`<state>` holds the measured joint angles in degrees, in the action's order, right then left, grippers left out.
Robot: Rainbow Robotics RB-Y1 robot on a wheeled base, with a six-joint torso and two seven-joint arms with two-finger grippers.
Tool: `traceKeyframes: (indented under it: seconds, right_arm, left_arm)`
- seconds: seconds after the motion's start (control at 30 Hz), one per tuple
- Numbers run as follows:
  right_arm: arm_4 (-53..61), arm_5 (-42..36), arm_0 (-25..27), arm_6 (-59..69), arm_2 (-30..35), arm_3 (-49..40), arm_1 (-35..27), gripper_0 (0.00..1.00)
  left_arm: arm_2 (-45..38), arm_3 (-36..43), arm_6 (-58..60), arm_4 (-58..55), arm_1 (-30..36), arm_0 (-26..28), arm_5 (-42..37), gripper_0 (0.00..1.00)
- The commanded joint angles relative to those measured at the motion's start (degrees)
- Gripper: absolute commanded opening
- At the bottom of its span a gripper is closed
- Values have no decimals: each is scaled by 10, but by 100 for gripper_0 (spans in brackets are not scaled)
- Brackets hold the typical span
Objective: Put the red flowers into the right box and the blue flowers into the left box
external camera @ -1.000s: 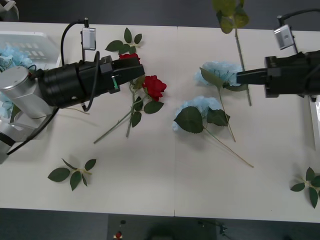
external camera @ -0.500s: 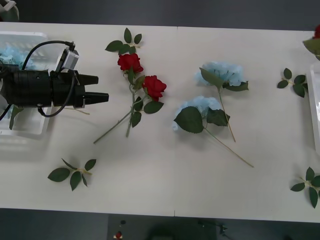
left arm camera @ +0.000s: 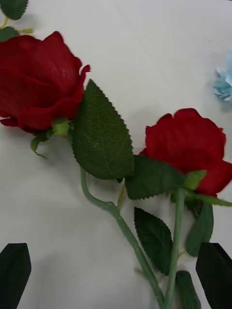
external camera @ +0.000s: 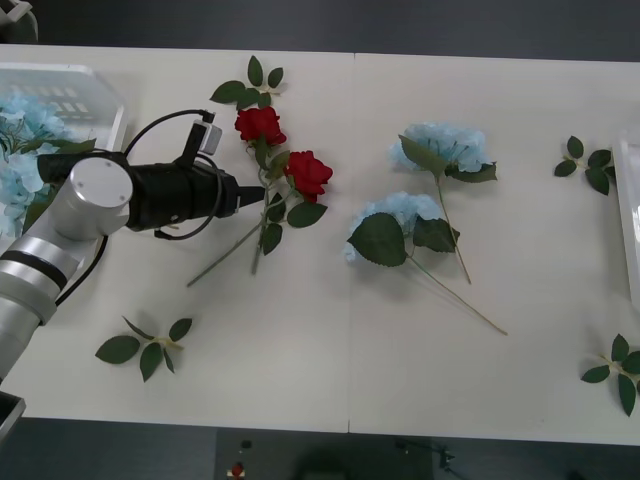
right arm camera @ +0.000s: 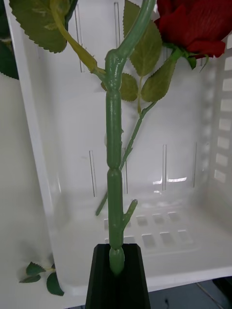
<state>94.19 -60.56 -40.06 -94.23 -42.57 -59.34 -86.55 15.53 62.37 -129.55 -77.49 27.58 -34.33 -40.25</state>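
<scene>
a white table [external camera: 330, 370] runs across the front view, with a dark strip of floor beyond its far edge. the left gripper [external camera: 262, 190] reaches in from the left, its black fingers [left arm camera: 14, 273] spread apart, tips right at the stems of two red roses [external camera: 285, 150] that lie side by side on the table. in the left wrist view the two stems run between the parted fingers, with both blooms just past them, apart from the fingertips. behind the left arm, at the table's left end, the slotted white basket [external camera: 105, 95] holds blue flowers [external camera: 18, 150]. two more blue flowers [external camera: 420, 185] lie loose mid-table, well apart from the left gripper, their stems trailing toward the near edge. loose leaf sprigs [external camera: 145, 345] lie near the corners.

the right gripper [right arm camera: 116, 268] is clamped on the stem [right arm camera: 114, 164] of another red rose [right arm camera: 200, 24], holding it over the right box [right arm camera: 159, 193]. the stem stands straight out from the closed black fingers, the bloom at its far end, over the box.
</scene>
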Motion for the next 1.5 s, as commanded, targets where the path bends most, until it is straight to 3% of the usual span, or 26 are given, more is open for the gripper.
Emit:
traceKeyframes:
  seconds: [0.03,0.27,0.3,0.33,0.37,0.4,0.43,0.47,0.97,1.27,1.5]
  right_arm:
    - [-5,47,-10,-7,-50,3,-9,0]
    - [-12,97,-10,-10,-76,3,-9,0]
    - [-11,97,-10,-10,-76,2,-9,7]
    - [-11,98,-10,-10,-76,3,-9,17]
    - [-9,99,-10,-11,-77,2,-9,57]
    - [-9,101,-11,-12,-77,2,-9,81]
    - [-8,102,-11,-12,-76,3,-9,97]
    - [-7,104,-11,-13,-76,2,-9,100]
    - [42,103,-10,-28,-75,-27,-10,100]
    - [158,98,-15,-33,-74,-85,1,100]
    - [162,98,-58,-43,-74,-104,65,100]
  left_arm:
    - [3,12,100,93,-8,-38,7,100]
    - [4,13,272,241,-21,-64,-11,100]
    - [4,13,292,260,-22,-69,-19,100]
    - [3,13,302,271,-23,-72,-25,100]
    - [3,13,326,297,-25,-77,-39,100]
    - [4,13,341,312,-25,-79,-48,100]
    - [4,13,356,325,-26,-84,-55,100]
    - [3,14,375,343,-30,-87,-68,100]
    - [3,14,565,532,-101,-146,-187,100]
    - [4,13,568,585,-122,-130,-198,100]
    - [20,13,566,618,-123,-113,-190,100]
